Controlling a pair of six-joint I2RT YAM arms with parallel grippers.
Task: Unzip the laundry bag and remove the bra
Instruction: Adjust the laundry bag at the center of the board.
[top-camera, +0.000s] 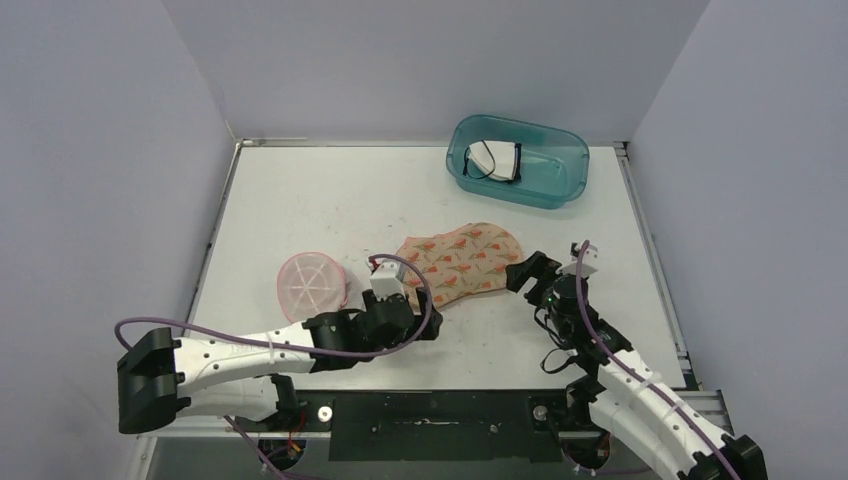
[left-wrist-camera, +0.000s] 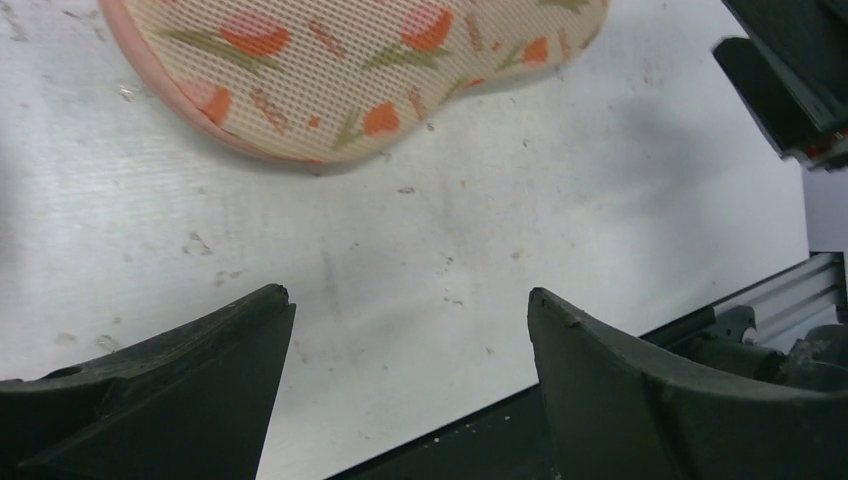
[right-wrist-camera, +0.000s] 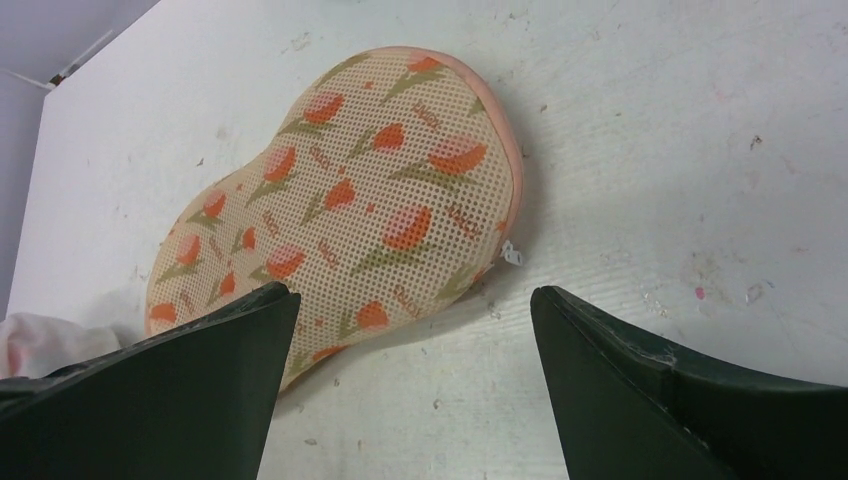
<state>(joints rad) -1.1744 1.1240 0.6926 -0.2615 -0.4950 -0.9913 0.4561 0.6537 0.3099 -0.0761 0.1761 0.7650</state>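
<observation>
The laundry bag (top-camera: 460, 262) is a beige mesh pouch with orange tulips, lying flat at mid-table (right-wrist-camera: 350, 200). Its white zipper pull (right-wrist-camera: 512, 252) shows at the near right edge. My left gripper (top-camera: 430, 325) stands open just below the bag's lower left end, and its fingers frame only bare table (left-wrist-camera: 410, 292). My right gripper (top-camera: 530, 272) is open at the bag's right end, its left finger over the bag's edge (right-wrist-camera: 415, 290). A pink round ribbed cloth piece (top-camera: 311, 285) lies left of the bag. I cannot tell if it is the bra.
A teal plastic bin (top-camera: 560, 180) stands at the back right with a white item with black straps (top-camera: 495, 160) inside. The white table (top-camera: 300, 200) is walled by grey panels on three sides. Its metal front rail (left-wrist-camera: 780, 295) runs close under the left gripper.
</observation>
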